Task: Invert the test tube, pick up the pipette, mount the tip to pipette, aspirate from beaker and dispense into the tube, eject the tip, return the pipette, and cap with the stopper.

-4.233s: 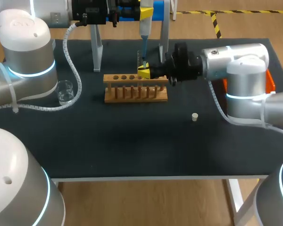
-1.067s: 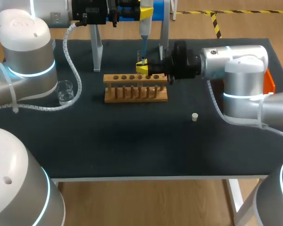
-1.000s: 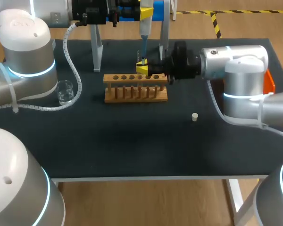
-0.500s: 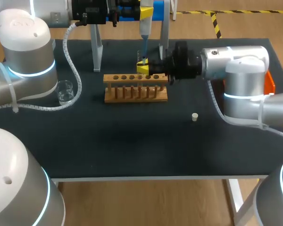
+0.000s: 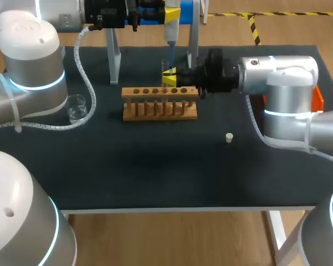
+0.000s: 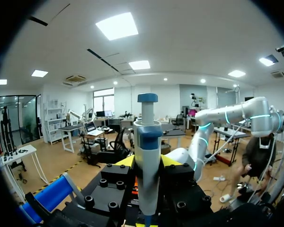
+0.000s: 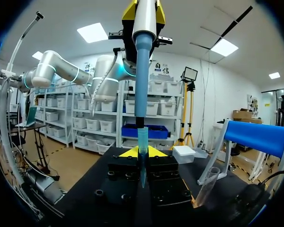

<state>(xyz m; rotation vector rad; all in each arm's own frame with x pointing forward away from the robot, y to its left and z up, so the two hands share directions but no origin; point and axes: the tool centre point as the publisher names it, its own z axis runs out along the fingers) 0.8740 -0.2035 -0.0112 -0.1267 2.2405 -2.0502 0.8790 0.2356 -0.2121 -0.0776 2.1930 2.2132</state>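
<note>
My right claw (image 7: pixel 142 154) is closed on the pipette tip (image 7: pixel 142 142), pinching it from both sides and holding it upright, mouth up. My left claw (image 6: pixel 147 162) is clamped round the body of the pipette (image 6: pixel 147 135), which hangs vertical, plunger up and shaft down. The shaft's end sits straight above the tip, in line with it and apparently just at its mouth; I can't tell whether it is seated. Both long axes run vertical on one line, so I judge mounting needs a straight push up it, the right arm pressing. This hovers high above the wooden rack (image 5: pixel 160 103). The beaker (image 5: pixel 76 107) stands well off to my left, and the stopper (image 5: pixel 229 137) lies on the table (image 5: pixel 155 166) to my right.
</note>
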